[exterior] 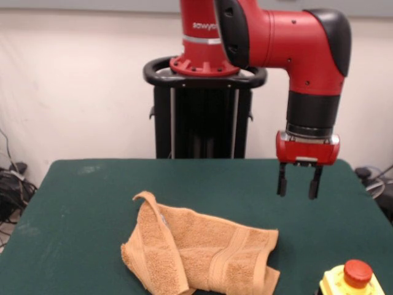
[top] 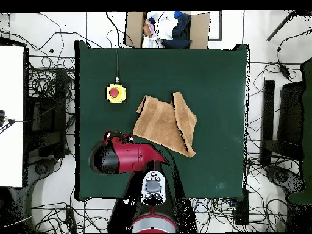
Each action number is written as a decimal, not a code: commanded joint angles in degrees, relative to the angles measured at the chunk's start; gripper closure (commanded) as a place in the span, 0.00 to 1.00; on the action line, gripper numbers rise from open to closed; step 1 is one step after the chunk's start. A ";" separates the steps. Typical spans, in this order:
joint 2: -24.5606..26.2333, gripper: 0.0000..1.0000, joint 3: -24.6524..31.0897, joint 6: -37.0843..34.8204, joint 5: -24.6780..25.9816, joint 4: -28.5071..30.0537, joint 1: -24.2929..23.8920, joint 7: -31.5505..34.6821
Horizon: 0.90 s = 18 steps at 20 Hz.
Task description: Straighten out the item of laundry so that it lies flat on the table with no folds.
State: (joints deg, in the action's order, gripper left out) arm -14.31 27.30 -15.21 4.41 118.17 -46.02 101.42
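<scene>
1. Front view: table, dark green top, much bigger than the towel; yellow box w/ red button at near right corner.
2. Arm reaches out from far-side pedestal, wrist pointing straight down, right of towel.
3. Towel lies near-centre, crumpled: left flap folded over and peaked up, band creased. Judged: task barely begun, unfolding and flattening left.
4. Gripper hangs above the table, fingers apart, holding nothing, clear of towel.

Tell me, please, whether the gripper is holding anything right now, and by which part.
Nothing is held. The gripper hangs open and empty above the table, apart from the towel, which lies folded over itself.
</scene>
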 commanded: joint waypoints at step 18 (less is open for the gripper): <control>2.25 0.00 12.08 -3.99 6.87 -7.60 -4.28 -3.61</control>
State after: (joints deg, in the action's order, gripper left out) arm -13.67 33.76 -17.75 8.16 118.10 -51.01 101.42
